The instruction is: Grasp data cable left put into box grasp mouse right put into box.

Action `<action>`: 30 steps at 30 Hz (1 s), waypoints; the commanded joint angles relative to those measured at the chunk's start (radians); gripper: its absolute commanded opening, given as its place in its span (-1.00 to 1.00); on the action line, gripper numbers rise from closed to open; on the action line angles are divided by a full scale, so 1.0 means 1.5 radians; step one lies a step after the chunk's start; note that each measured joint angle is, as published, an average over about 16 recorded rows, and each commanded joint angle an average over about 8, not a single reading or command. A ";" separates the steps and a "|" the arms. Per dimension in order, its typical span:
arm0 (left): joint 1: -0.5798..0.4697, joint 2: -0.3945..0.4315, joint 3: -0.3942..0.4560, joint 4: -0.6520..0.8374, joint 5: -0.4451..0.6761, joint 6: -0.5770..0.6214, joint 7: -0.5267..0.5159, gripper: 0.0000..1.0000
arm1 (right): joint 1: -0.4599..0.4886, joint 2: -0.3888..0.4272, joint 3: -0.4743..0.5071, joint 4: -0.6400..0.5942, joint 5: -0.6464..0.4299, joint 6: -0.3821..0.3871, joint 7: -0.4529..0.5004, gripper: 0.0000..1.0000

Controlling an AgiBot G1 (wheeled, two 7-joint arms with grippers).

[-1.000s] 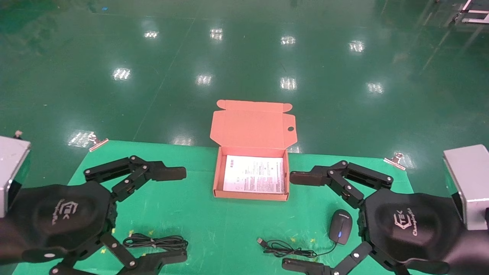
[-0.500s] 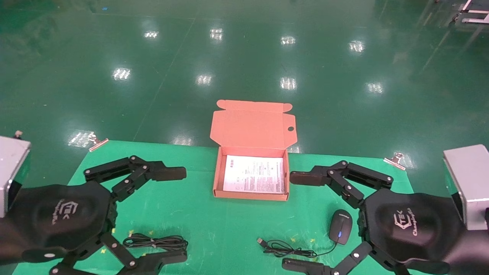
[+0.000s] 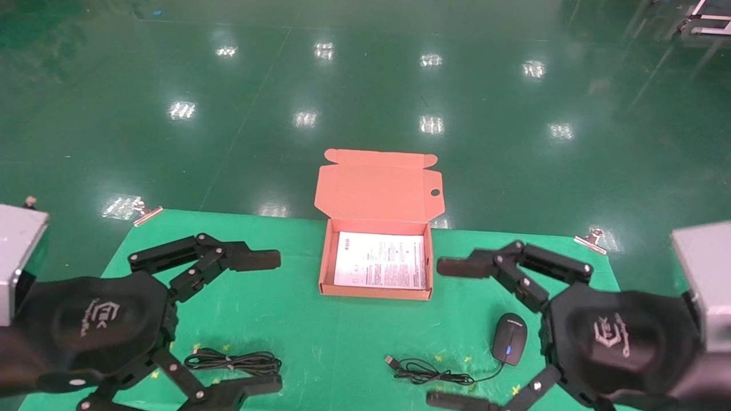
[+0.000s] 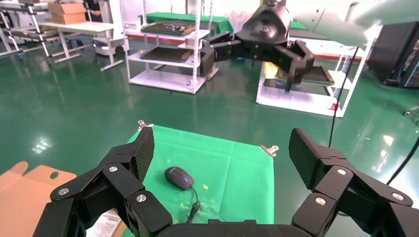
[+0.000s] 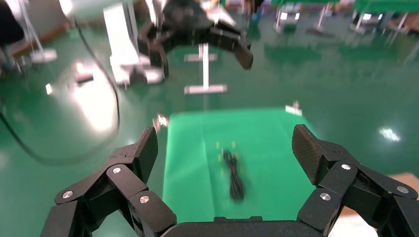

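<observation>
Presently, on the green cloth-covered table (image 3: 297, 319), left to right. Left gripper (image 3: 268, 319): black, fingers spread wide, empty, at 8 o'clock. Data cable (image 3: 233, 361): thin black bundle of flat loops, between those fingers near the lower one, long axis running 9 to 3; left arm nearer. Box (image 3: 325, 262): salmon-orange cardboard, lid open, 12 o'clock. Mouse (image 3: 509, 338): small black oval, 4 o'clock. Right gripper (image 3: 445, 334): wide open, empty, beside it.
</observation>
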 commanded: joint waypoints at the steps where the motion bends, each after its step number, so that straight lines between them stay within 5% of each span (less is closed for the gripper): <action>1: -0.003 -0.001 0.006 0.002 0.011 0.004 0.000 1.00 | 0.005 0.006 -0.004 0.006 -0.021 -0.003 -0.008 1.00; 20: -0.175 0.064 0.212 -0.031 0.429 0.017 -0.003 1.00 | 0.142 -0.043 -0.162 0.035 -0.445 0.003 -0.252 1.00; 30: -0.185 0.127 0.295 -0.032 0.648 -0.040 0.009 1.00 | 0.126 -0.097 -0.231 0.031 -0.635 0.078 -0.281 1.00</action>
